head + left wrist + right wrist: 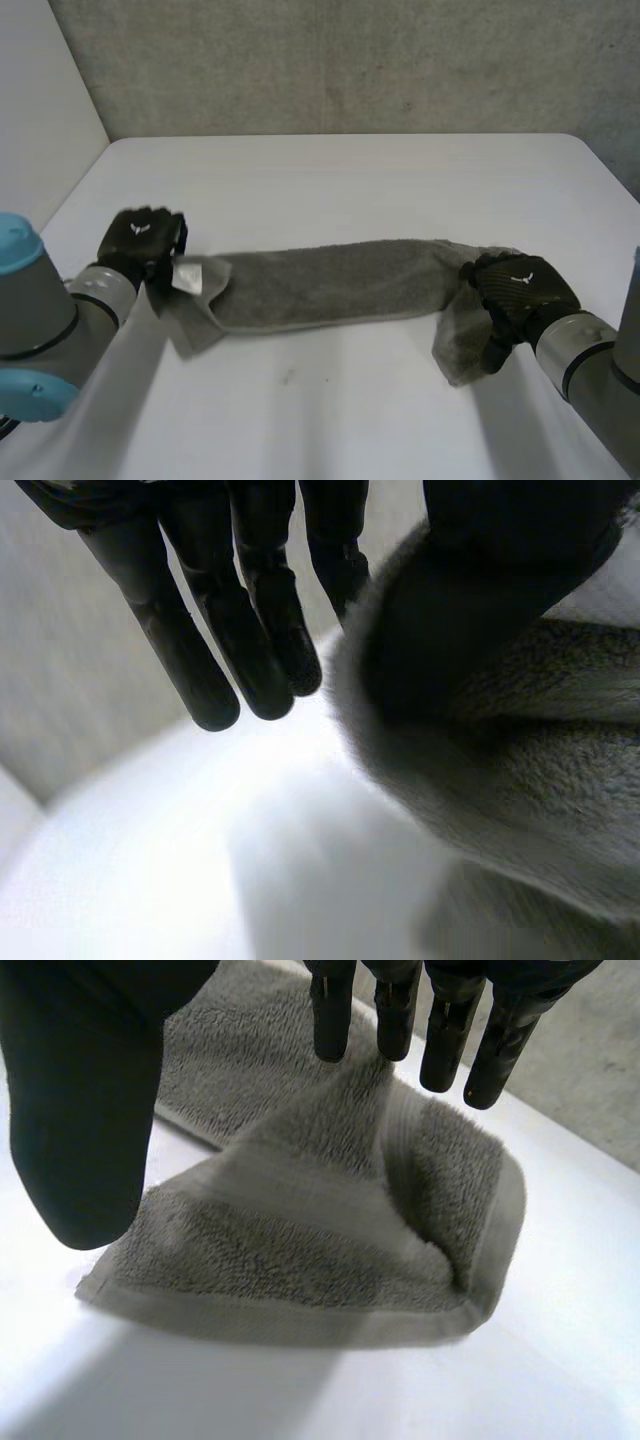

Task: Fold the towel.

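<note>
A grey towel (330, 285), gathered into a long strip, lies across the white table (330, 180) between my two hands. My left hand (140, 243) is at the towel's left end, by its white label (190, 277). In the left wrist view the towel (520, 780) curls round the thumb (480, 590) and is pinched there, while the other fingers (250, 610) hang straight beside it. My right hand (520, 285) rests over the towel's right end. In its wrist view the fingers (400, 1010) are straight above a puckered corner of the towel (320, 1220), with the thumb (80, 1110) apart.
A grey wall (350, 60) rises behind the table's far edge and a white wall (40, 100) stands at the left. Bare table (300, 400) lies in front of the towel. My left arm's big joint (30, 320) sits at the front left.
</note>
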Available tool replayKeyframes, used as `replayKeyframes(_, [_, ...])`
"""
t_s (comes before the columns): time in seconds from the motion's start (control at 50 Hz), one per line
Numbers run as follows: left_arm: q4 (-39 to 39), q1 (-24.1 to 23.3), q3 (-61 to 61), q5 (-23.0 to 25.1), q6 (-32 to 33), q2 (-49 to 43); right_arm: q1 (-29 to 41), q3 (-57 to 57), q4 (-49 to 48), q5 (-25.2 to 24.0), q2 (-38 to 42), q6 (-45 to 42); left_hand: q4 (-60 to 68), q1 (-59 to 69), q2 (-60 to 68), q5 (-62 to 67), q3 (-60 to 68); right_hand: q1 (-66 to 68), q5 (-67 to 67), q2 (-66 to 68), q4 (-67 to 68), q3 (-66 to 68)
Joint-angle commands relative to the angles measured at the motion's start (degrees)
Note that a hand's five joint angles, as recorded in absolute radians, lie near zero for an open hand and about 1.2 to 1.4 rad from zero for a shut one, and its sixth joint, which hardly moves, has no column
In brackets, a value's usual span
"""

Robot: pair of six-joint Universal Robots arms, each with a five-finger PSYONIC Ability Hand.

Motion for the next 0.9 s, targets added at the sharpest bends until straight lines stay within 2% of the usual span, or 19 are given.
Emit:
replayKeyframes(0.02, [-10.02, 0.76, 1.01, -0.42, -0.08, -2.73, 0.36, -0.33, -0.03, -0.12, 1.31, 0.01, -57.08, -55.05, -57.08, -56.5, -57.03, -1.78, -2.82, -2.58, -3.2, -1.93])
replayKeyframes(0.3, [-1.49, -1.79, -10.06, 0.19, 0.8, 15.11, -0.17, -0.15, -0.03, -0.39, 1.31, 0.18, -58.76, -56.73, -58.76, -58.18, -58.71, -1.78, -2.82, -2.58, -3.2, -1.93])
replayKeyframes(0.4, [-1.58, -1.71, -12.88, 3.18, 4.14, 19.42, -0.26, -0.33, -0.03, -0.48, 1.31, 0.1, -58.76, -56.73, -58.76, -58.18, -58.71, -1.78, -2.82, -2.58, -3.2, -1.93])
replayKeyframes(0.44, [-2.54, -1.27, -15.06, 6.16, 7.29, 20.82, -0.17, -0.33, -0.03, -0.48, 1.31, 0.1, -58.59, -56.57, -58.6, -58.01, -58.54, -1.78, -2.82, -2.58, -3.2, -1.93])
replayKeyframes(0.5, [-3.69, -1.0, -17.17, 8.01, 10.45, 22.31, -0.08, -0.33, -0.03, -0.48, 1.31, 0.1, -58.25, -56.23, -58.26, -57.68, -58.2, -1.78, -2.82, -2.58, -3.2, -1.93])
replayKeyframes(0.7, [-4.4, -2.5, -21.4, 8.72, 13.02, 25.05, 0.0, -0.15, -0.39, -0.39, 1.31, 0.1, -55.39, -53.37, -55.4, -54.81, -55.34, -1.78, -2.82, -2.58, -3.2, -1.93])
replayKeyframes(0.84, [-1.67, -4.34, -22.11, 7.67, 14.16, 20.56, 0.36, 0.82, -0.91, -0.39, 1.31, 0.1, -47.66, -45.63, -47.66, -47.08, -47.61, -1.78, -2.82, -2.58, -3.2, -1.93])
replayKeyframes(0.9, [-0.71, -4.52, -22.89, 6.27, 18.28, 18.46, 0.01, 1.08, -1.26, -0.48, 1.4, 0.1, -47.32, -45.3, -47.32, -46.74, -47.27, -1.78, -2.82, -2.58, -3.2, -1.93])
